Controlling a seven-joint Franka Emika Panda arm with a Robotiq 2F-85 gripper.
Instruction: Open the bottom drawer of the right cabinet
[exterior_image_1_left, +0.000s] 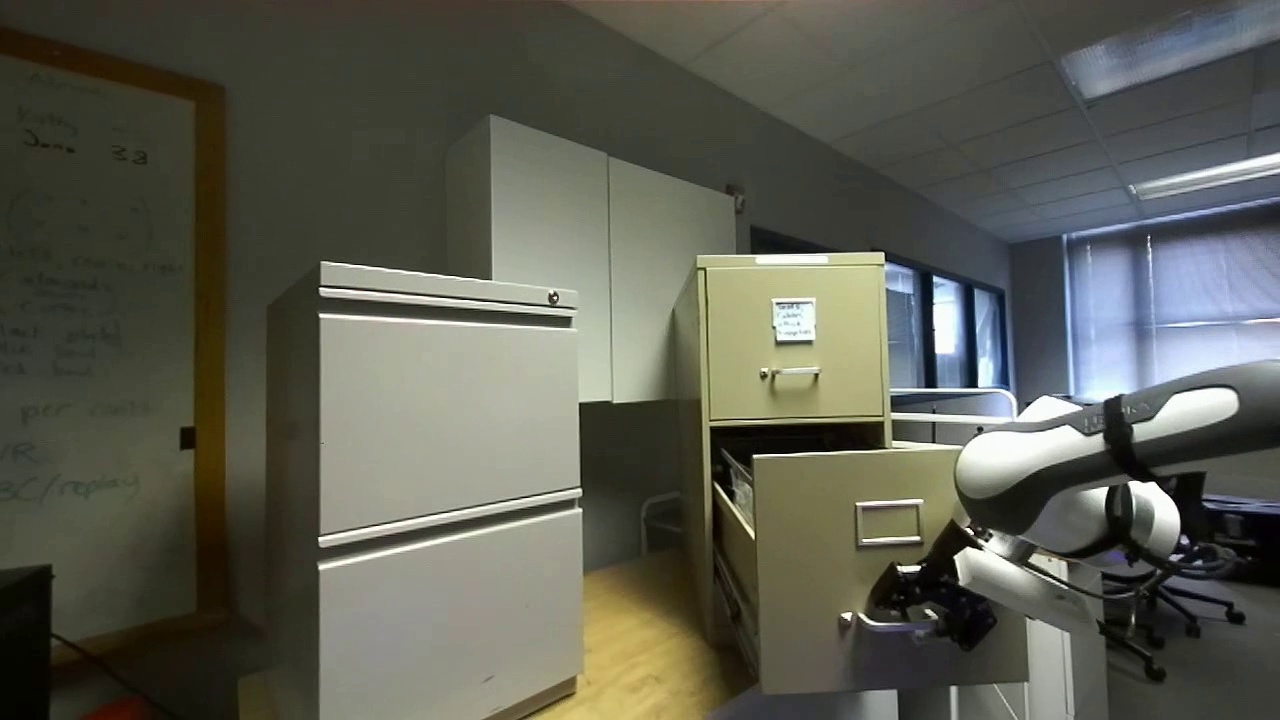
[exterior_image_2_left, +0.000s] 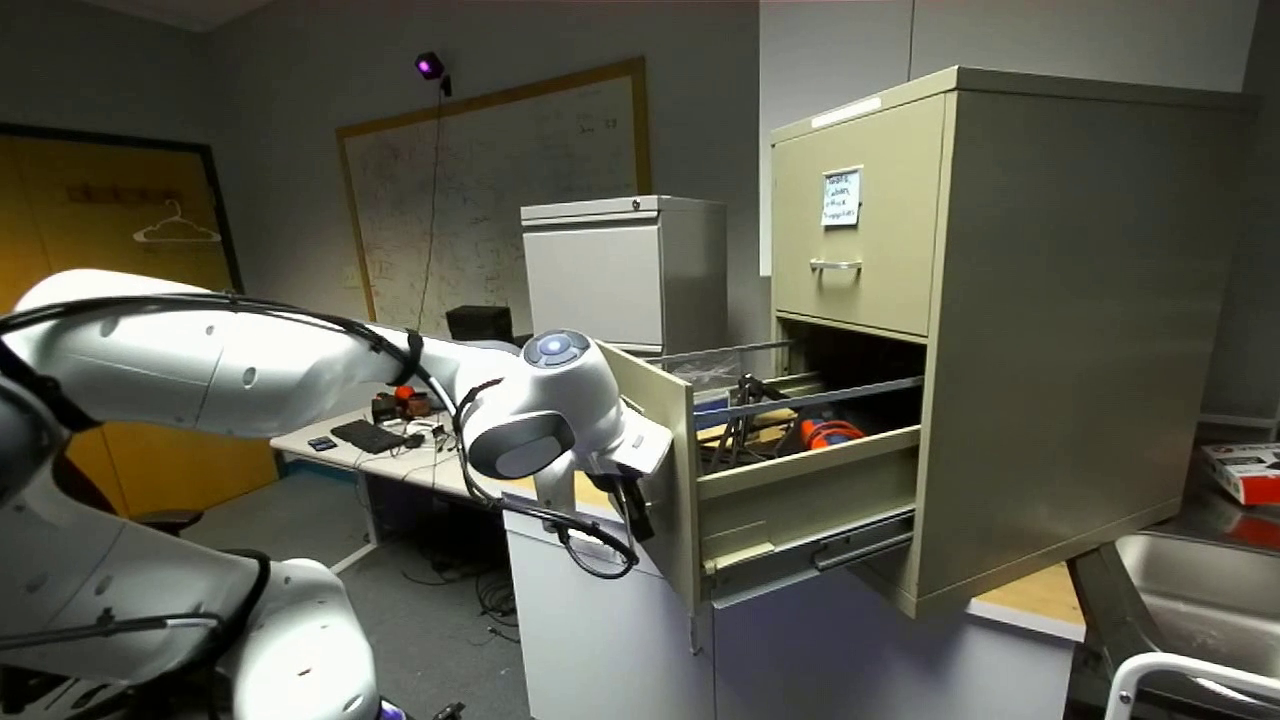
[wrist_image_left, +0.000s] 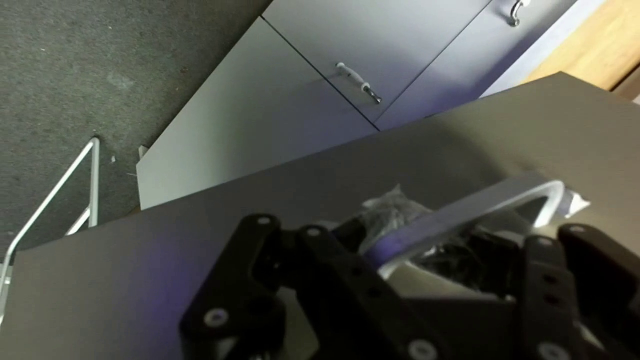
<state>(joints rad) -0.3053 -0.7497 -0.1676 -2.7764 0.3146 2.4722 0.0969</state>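
Note:
The right cabinet, beige-tan metal, stands upright in both exterior views (exterior_image_1_left: 690, 350) (exterior_image_2_left: 1070, 330). Its bottom drawer is pulled well out in both exterior views (exterior_image_1_left: 800, 560) (exterior_image_2_left: 655, 390). The drawer front fills much of the wrist view (wrist_image_left: 225, 240). Its metal handle (exterior_image_1_left: 885, 628) also crosses the wrist view (wrist_image_left: 480, 210). My gripper (exterior_image_1_left: 930, 605) is at the handle, low on the drawer front. In the wrist view my gripper (wrist_image_left: 425, 245) has its fingers nearly closed, with the handle gripped between them and clear plastic around the fingertips. In an exterior view the arm hides the fingers.
The upper drawer (exterior_image_1_left: 735, 350) with a label card is shut. A pale grey cabinet (exterior_image_1_left: 450, 420) stands beside. Tools and cables (exterior_image_2_left: 760, 425) lie in the drawer. White lower cupboards (wrist_image_left: 270, 115) with handles are below it. A sink (exterior_image_2_left: 1200, 590) and white rail (exterior_image_2_left: 1190, 665) are nearby.

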